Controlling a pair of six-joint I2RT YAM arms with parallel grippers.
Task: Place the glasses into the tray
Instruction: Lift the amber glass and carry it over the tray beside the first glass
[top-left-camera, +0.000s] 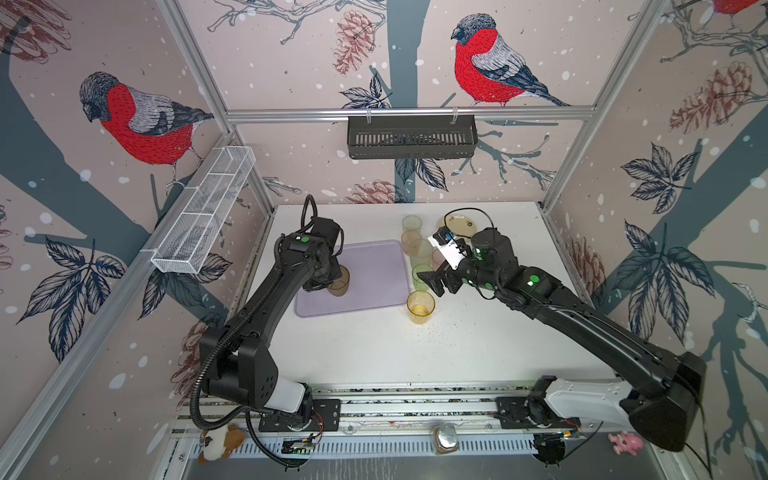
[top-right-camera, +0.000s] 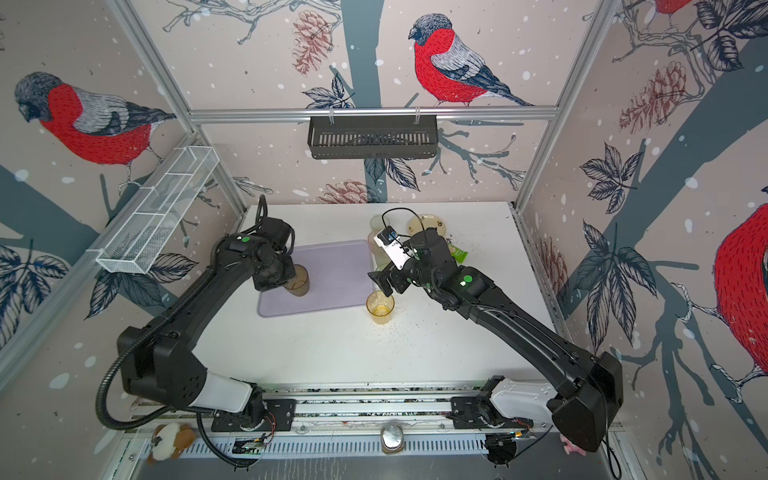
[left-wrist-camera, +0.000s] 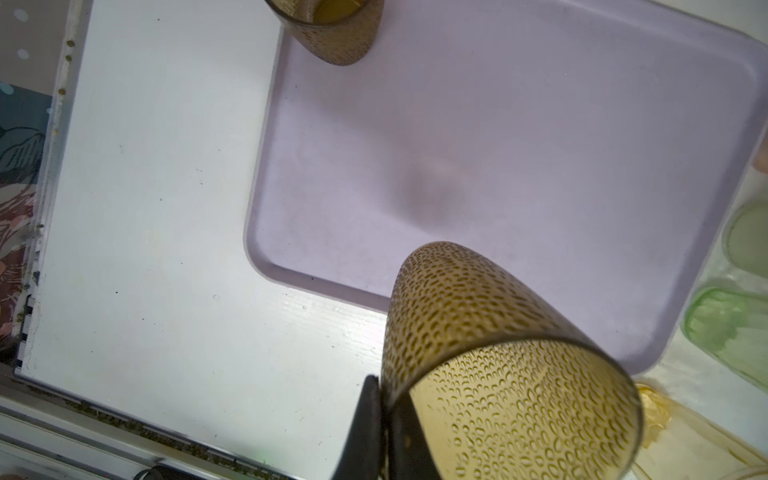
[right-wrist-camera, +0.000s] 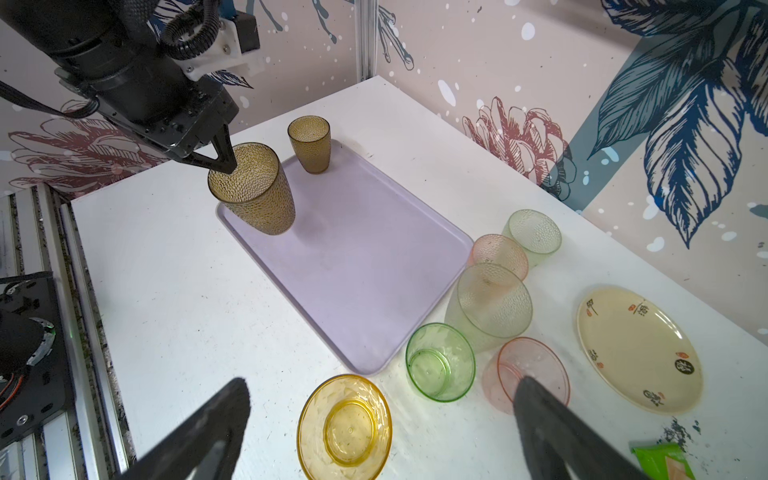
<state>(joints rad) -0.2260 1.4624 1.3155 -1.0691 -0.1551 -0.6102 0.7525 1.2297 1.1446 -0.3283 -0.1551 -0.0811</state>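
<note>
The lilac tray (top-left-camera: 374, 266) (right-wrist-camera: 365, 257) lies on the white table. My left gripper (right-wrist-camera: 222, 160) (left-wrist-camera: 380, 386) is shut on the rim of a brown glass (right-wrist-camera: 253, 191) (left-wrist-camera: 498, 353) (top-left-camera: 338, 282), which hangs tilted just over the tray's near left corner. A second brown glass (right-wrist-camera: 309, 145) stands upright in the tray's far left corner. My right gripper (right-wrist-camera: 382, 384) (top-left-camera: 432, 282) is open and empty above an amber-yellow glass (right-wrist-camera: 345, 428) (top-left-camera: 420, 306). Right of the tray stand green (right-wrist-camera: 440, 361), pink (right-wrist-camera: 528, 374) (right-wrist-camera: 498, 253) and pale clear glasses (right-wrist-camera: 490, 307) (right-wrist-camera: 534, 232).
A cream plate (right-wrist-camera: 638, 349) and a green packet (right-wrist-camera: 660, 461) lie right of the glasses, with dark crumbs scattered around. A black slotted basket (top-left-camera: 411, 137) hangs on the back wall. A white wire basket (top-left-camera: 203, 212) hangs on the left wall.
</note>
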